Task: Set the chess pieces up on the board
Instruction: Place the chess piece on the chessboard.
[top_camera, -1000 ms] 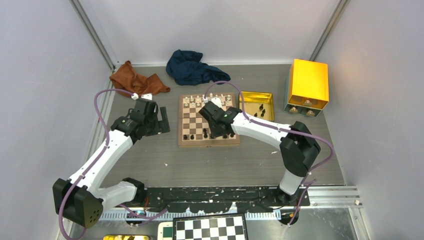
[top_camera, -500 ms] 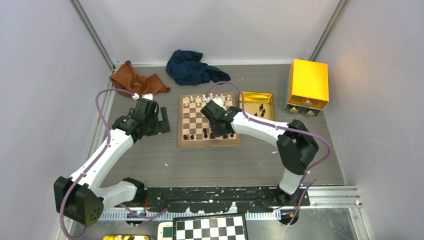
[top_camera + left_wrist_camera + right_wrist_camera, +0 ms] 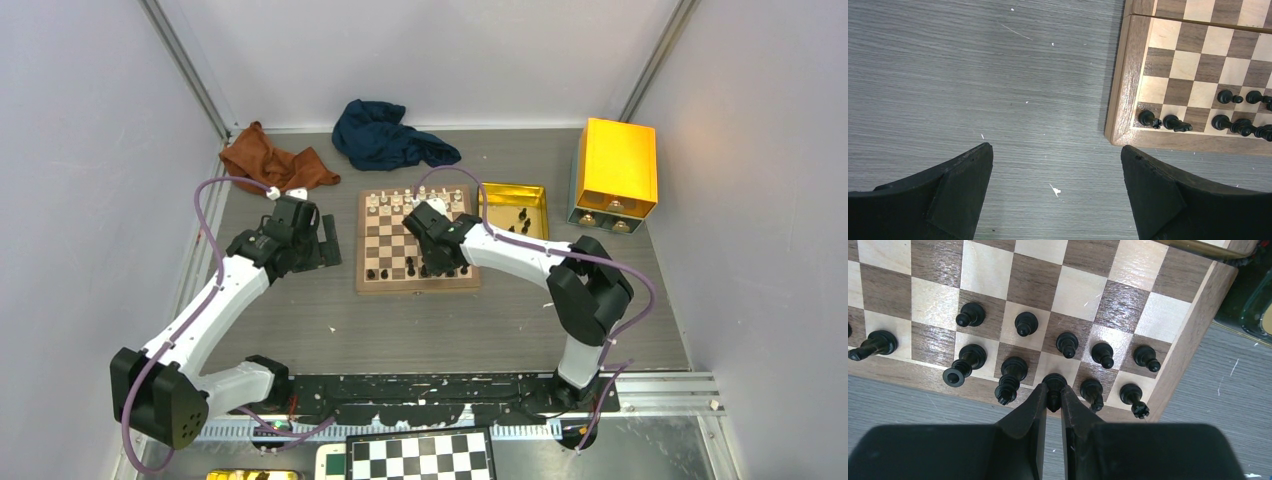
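Note:
The wooden board [image 3: 418, 287] lies mid-table, with cream pieces along its far row and black chess pieces [image 3: 390, 270] on its near rows. My right gripper [image 3: 436, 266] hangs over the near row. In the right wrist view the right gripper [image 3: 1053, 393] is shut on a black piece [image 3: 1054, 382] that stands on a light near-row square between a tall piece [image 3: 1010, 377] and another [image 3: 1091, 391]. Black pawns [image 3: 1067, 343] fill the right part of the row behind. My left gripper [image 3: 328, 243] is open above bare table left of the board [image 3: 1124, 90], its fingers [image 3: 963, 185] wide apart and empty.
A shallow gold tray [image 3: 538, 200] with a few black pieces sits right of the board, and a yellow box [image 3: 617, 170] stands beyond it. A blue cloth [image 3: 385, 135] and a brown cloth [image 3: 272, 160] lie at the back. A black-and-white board [image 3: 420, 455] is at the near edge.
My right arm has come down slightly over the board's near rows, still shut on the piece. The left arm has barely moved.

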